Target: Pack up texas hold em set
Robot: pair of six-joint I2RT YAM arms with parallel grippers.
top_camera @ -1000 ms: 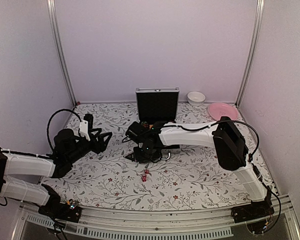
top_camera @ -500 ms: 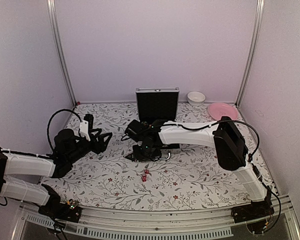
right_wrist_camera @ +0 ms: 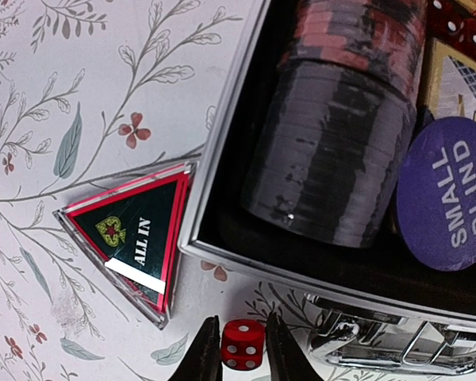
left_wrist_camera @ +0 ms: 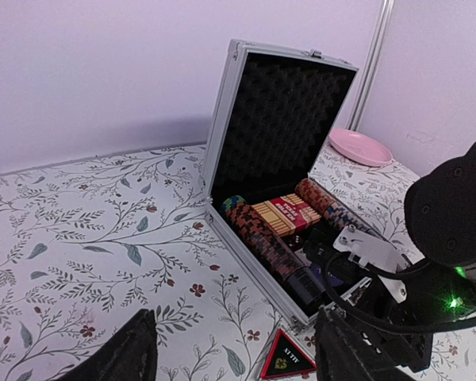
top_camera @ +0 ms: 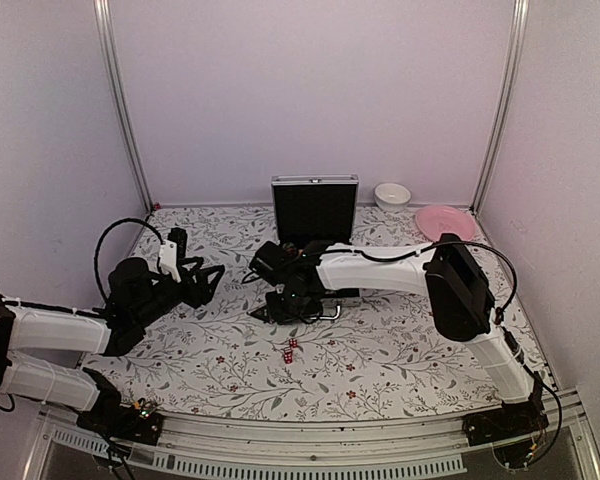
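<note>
The silver case [top_camera: 315, 208] stood open near the middle of the bench's back edge with its lid upright, and poker chips [left_wrist_camera: 262, 234] and the tan-red card pack [left_wrist_camera: 285, 214] lay inside. The left gripper [top_camera: 205, 278] hung toward the left edge, fingers spread wide, while the right gripper [right_wrist_camera: 242, 359] sat at the case's front wall, closing on a red die [right_wrist_camera: 243, 341]. The black triangular piece [right_wrist_camera: 139, 238] lay flat just beside that wall, and two more dice [top_camera: 290, 348] lay nearer the front edge.
</note>
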